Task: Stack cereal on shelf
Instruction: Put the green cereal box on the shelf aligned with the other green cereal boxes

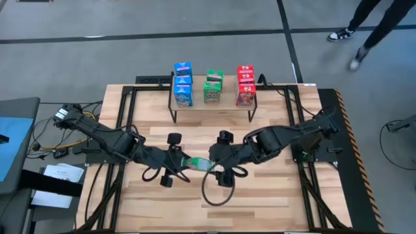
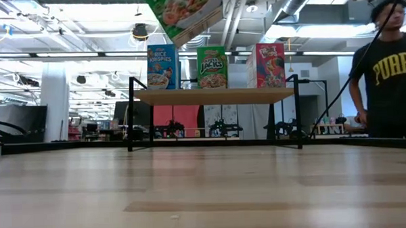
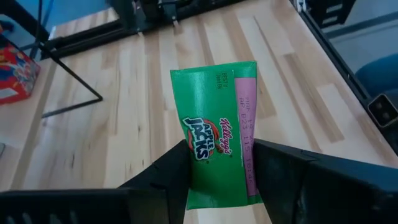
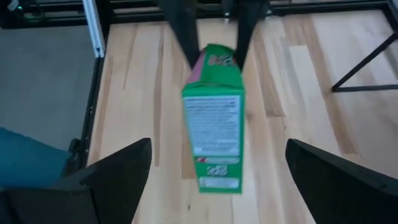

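Our left gripper clamps the green box; our right gripper gapes empty, so a mistimed handover drops it.

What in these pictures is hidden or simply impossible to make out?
- Held green cereal box: its sides are partly hidden by the left gripper's fingers in the left wrist view; the low view's top edge cuts it off.
- Both arms: absent from the low view.
- Stacked boxes on the shelf: how many are in each stack is hard to count from above.
- Person: cut off by the low view's right edge.
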Motion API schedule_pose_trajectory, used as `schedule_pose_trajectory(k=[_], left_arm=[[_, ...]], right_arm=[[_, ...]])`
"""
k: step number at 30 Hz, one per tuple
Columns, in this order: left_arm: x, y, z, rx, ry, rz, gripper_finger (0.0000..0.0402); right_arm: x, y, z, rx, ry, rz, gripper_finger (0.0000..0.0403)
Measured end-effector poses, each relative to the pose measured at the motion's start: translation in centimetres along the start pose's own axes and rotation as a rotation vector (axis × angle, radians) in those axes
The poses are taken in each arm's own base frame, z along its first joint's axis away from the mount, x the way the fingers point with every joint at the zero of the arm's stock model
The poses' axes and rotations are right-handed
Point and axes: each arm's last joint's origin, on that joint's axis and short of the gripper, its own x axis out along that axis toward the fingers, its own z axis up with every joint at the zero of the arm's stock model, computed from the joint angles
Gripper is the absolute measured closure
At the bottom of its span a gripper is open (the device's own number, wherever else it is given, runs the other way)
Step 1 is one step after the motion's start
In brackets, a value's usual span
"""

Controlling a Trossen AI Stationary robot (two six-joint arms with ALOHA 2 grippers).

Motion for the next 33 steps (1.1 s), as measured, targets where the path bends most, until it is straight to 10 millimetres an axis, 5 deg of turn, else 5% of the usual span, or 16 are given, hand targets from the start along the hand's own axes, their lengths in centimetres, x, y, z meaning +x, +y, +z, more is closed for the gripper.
schedule_pose_trajectory(k=[19,33], left_arm=[[0.1,2.4,0.8,-0.124,-0.004,0.065,0.0262],[0.2,3.5,0.5,-0.172,0.052,0.059,0.0262]], right_arm=[[0.8,-3.1,1.9,-0.203,-0.079,0.038,0.001],[1.0,-4.2,2.1,-0.186,-0.073,0.041,0.001]])
